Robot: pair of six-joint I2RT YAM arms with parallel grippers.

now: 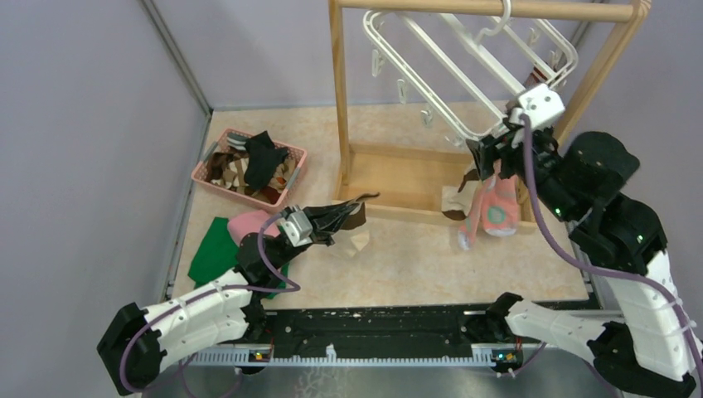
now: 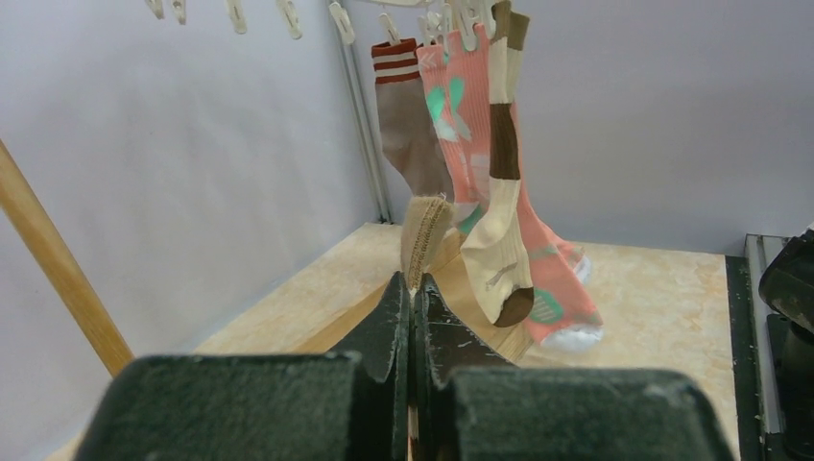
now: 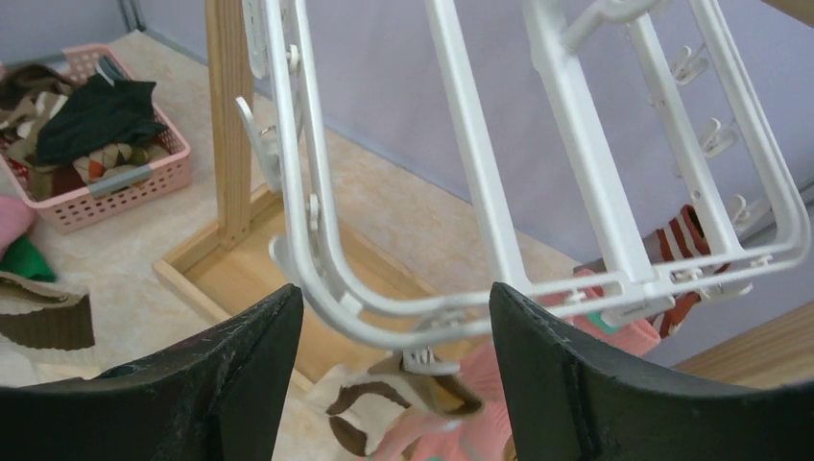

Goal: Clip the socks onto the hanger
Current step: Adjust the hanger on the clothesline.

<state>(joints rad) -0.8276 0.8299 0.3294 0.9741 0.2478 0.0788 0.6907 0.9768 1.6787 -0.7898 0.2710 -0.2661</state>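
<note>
The hanger (image 3: 576, 144) hangs tilted from the top rail of the stand (image 1: 338, 99), in the upper right of the overhead view. Its low corner carries the socks already clipped: a grey sock (image 2: 408, 125) with a red-striped cuff, pink socks (image 2: 470, 125) and a brown-cream sock (image 2: 501, 192). They hang in a tight bunch with their toes near the stand's base. The right claw (image 3: 394, 293) sits at this low corner with its jaws wide, one on each side of the rim and gripping nothing. Just below it, a clip (image 3: 422, 360) bites the brown-cream fabric. The left claw (image 2: 415, 288) is at centre left of the overhead view, well above the worktop (image 1: 414, 265). Its jaws are pressed together on the edge of a loose sock (image 1: 352, 224), brown and cream, and the rest of that sock hangs down below the claw. More socks lie in the basket (image 3: 82, 206) at upper left, with a green cloth (image 1: 211, 253) and a pink cloth (image 1: 249, 224) in front of it.

The step in hand appears to be clipping the held sock. Select a free clip (image 2: 235, 14) away from the loaded corner, so that the new sock does not foul its neighbours. Steady the rim or pinch the clip's tabs with the right claw. Raise the sock cuff-first with the left claw. Feed the cuff well into the clip's mouth before letting the clip close. Release the left grip only when the clip appears to carry the weight. Expect the hanger to swing on its hook if it is pushed sideways.
</note>
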